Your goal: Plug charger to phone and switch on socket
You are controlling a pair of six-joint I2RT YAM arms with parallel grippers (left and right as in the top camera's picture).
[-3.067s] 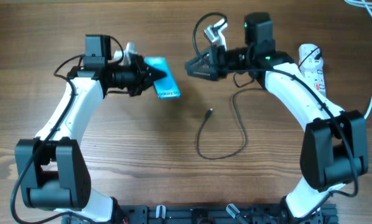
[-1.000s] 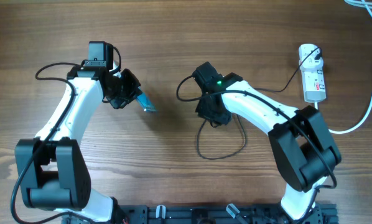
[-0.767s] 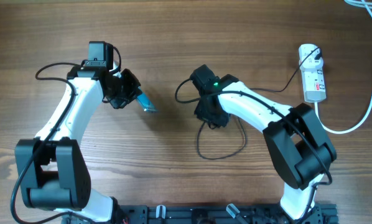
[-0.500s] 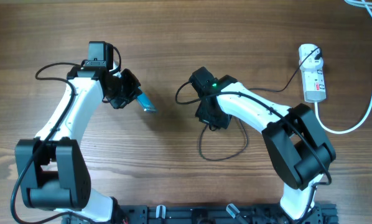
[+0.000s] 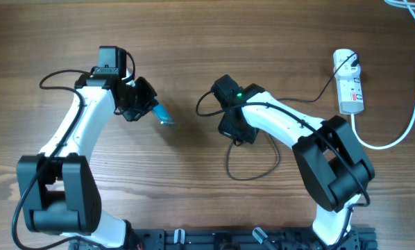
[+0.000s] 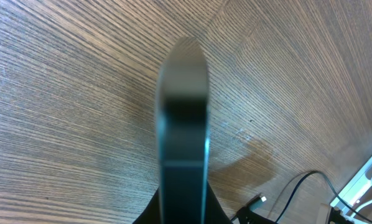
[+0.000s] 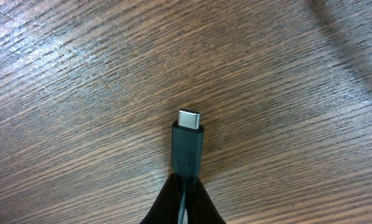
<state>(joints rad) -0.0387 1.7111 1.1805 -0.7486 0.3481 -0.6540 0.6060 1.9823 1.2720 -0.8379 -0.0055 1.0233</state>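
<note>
1. The charger [image 7: 189, 143] comes first. Its thin black cable lies in a loop on the table [image 5: 193, 42], on the side near the robot's base.
2. The right gripper [image 7: 183, 194] is pinched tight on the cable just behind the small plug tip. The shiny tip sticks out in front of the fingers, just above the wood. So I think picking up the plug is done.
3. The phone [image 5: 164, 114] is a bit farther off, on the left. The left gripper [image 5: 148, 107] is clamped on one end of it and holds it up on its thin edge, off the table.
4. The tip and the phone are well apart, with bare wood between them. The plug is not in the phone yet. That looks like the next job: bring the two together and push the tip in.
5. The socket [image 5: 349, 87] is farthest away, at the right back of the table. The cable's dark plug looks pushed into it. No gripper is near it. I cannot tell from here if its red switch is on, so I count that job as left to do.
</note>
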